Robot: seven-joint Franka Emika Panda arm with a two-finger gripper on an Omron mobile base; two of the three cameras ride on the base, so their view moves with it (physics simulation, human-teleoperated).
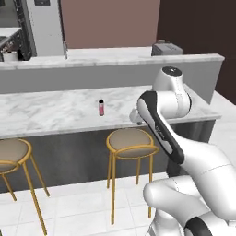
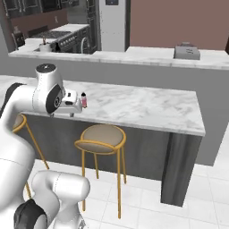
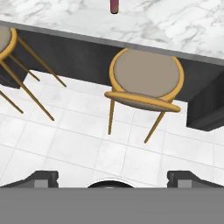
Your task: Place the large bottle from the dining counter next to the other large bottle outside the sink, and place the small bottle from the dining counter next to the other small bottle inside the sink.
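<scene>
Stools [image 1: 130, 142] with gold legs stood in front of your marbled desk [image 1: 55, 110]. Your small bottle [image 1: 101, 107] stood upright on the desk, alone, near its front edge. Your claw [image 3: 112, 177] was spread wide and held nothing. It hung over the floor, short of the desk, well away from the bottle.

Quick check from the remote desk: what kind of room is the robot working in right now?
Most likely a home kitchen with a breakfast bar: a long marbled dining counter with gold-legged stools tucked under it, a second counter behind carrying a toaster, and a stove in the far corner.
</scene>
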